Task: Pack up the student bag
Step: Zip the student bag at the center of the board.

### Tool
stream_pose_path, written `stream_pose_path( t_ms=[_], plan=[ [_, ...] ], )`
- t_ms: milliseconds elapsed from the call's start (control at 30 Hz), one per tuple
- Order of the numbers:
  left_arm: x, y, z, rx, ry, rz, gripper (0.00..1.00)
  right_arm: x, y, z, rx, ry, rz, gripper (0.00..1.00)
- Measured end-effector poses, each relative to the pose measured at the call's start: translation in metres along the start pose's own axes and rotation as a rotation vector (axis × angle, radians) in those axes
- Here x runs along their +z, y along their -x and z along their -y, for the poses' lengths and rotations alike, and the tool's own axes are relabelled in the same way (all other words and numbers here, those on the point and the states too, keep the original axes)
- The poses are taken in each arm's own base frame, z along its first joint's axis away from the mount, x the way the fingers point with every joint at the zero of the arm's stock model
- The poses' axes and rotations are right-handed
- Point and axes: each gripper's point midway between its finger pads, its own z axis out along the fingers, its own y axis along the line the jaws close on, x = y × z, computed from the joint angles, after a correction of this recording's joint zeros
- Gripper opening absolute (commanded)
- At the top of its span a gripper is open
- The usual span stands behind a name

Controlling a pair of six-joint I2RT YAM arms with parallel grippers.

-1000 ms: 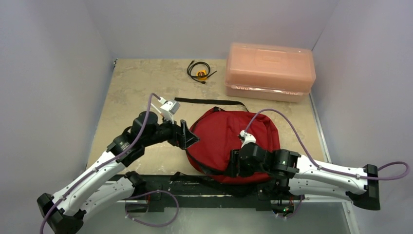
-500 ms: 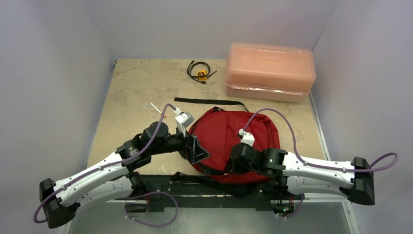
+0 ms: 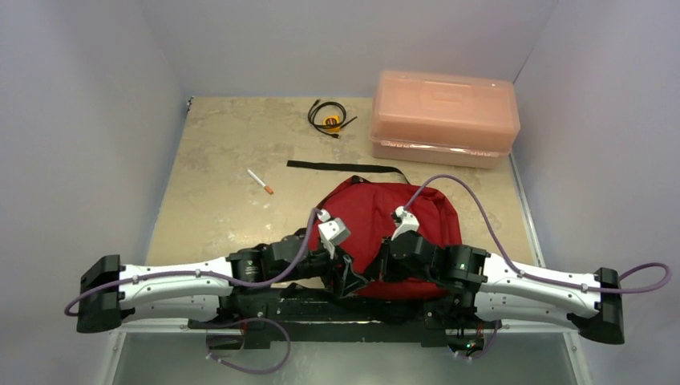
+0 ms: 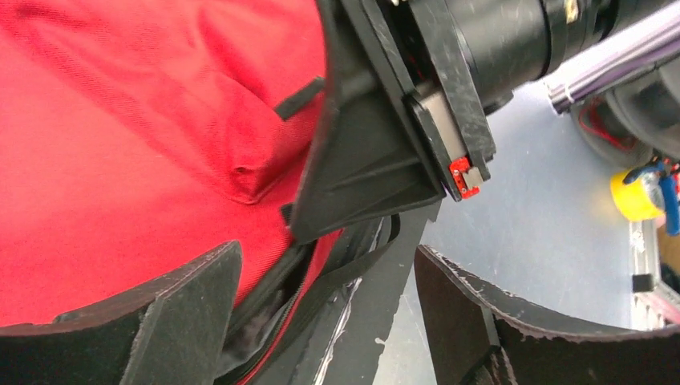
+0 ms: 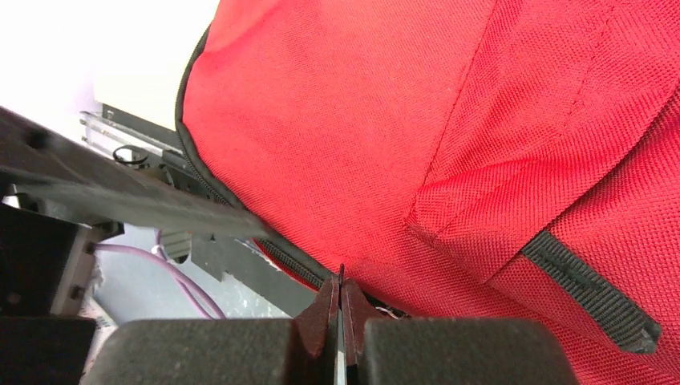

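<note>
**A:** What sits at the left of the overhead frame?

**B:** A small white pen [image 3: 260,182] lies alone on the tabletop [image 3: 216,152]. Further right, near the upper centre, there is a coiled black cable [image 3: 328,116], and below it a flat black strap [image 3: 345,167].

**A:** And the left gripper?

**B:** The left gripper [image 4: 325,273] is low in the centre with its jaws wide apart. They straddle the near edge of the student bag [image 3: 369,212], with nothing clamped between them.

**A:** Where is the bag itself?

**B:** It lies flat in the lower centre of the frame, between the two arms.

**A:** The right gripper?

**B:** The right gripper [image 5: 341,301] has its fingers pressed together, with the tips at the bag's black zipper line. I cannot tell whether they pinch anything.

**A:** Farthest right?

**B:** A pink translucent box [image 3: 443,116] with its lid on sits at the upper right, just behind the bag.
</note>
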Motion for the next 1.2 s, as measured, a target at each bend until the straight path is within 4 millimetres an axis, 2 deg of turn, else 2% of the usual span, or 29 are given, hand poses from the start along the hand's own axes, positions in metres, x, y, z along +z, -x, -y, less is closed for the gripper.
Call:
stream_pose_path(
  t_ms=[100,200,333,500,633,767,867,967,1200],
  plan=[
    [0.018,-0.012,0.01,0.022,-0.013,-0.002,0.59,-0.004,0.002,-0.003,-0.001,0.021,0.008,0.0],
    [0.032,-0.018,0.007,0.017,0.006,0.007,0.5,-0.006,0.004,-0.005,0.002,0.034,0.012,0.0],
    [0.043,-0.02,0.01,0.009,0.01,0.027,0.43,-0.012,0.009,-0.008,0.009,0.061,0.032,0.0],
    [0.042,-0.017,0.011,0.011,0.042,0.078,0.39,-0.019,0.014,-0.015,-0.01,0.11,0.054,0.0],
    [0.04,-0.019,0.002,-0.012,0.091,0.096,0.26,-0.017,0.018,-0.023,-0.029,0.141,0.073,0.0],
    [0.039,-0.021,-0.003,-0.03,0.119,0.101,0.19,-0.015,0.02,-0.023,-0.04,0.137,0.082,0.0],
    [0.039,-0.023,-0.005,-0.053,0.123,0.112,0.06,-0.015,0.021,-0.024,-0.04,0.139,0.084,0.0],
    [0.039,-0.025,-0.008,-0.072,0.128,0.122,0.05,-0.015,0.02,-0.024,-0.04,0.139,0.084,0.0],
    [0.039,-0.024,-0.01,-0.098,0.145,0.133,0.1,-0.013,0.02,-0.022,-0.041,0.129,0.08,0.0]
  ],
)
